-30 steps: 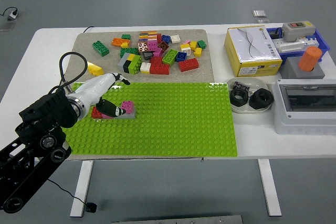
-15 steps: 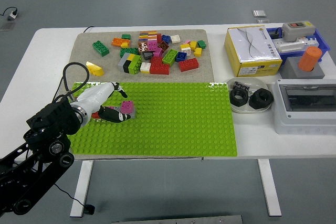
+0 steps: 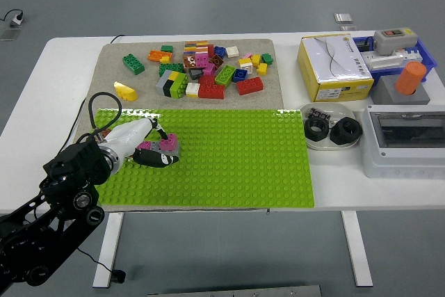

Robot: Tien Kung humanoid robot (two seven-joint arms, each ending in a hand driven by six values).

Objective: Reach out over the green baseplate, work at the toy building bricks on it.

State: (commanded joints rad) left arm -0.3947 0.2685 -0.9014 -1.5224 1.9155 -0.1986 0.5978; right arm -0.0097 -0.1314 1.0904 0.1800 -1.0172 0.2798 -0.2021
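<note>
Head view: left hand (image 3: 149,145) grips the brick stack (image 3: 161,147) (pink and grey), long axis left-right, near the green baseplate (image 3: 236,165) left edge; open studs stretch rightward.

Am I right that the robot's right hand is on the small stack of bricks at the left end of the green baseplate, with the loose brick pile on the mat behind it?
Not quite: it is the left hand, entering from the left in the head view, that is on the stack. The rest holds: the stack sits at the baseplate's left end, with the pile on the mat behind.
</note>
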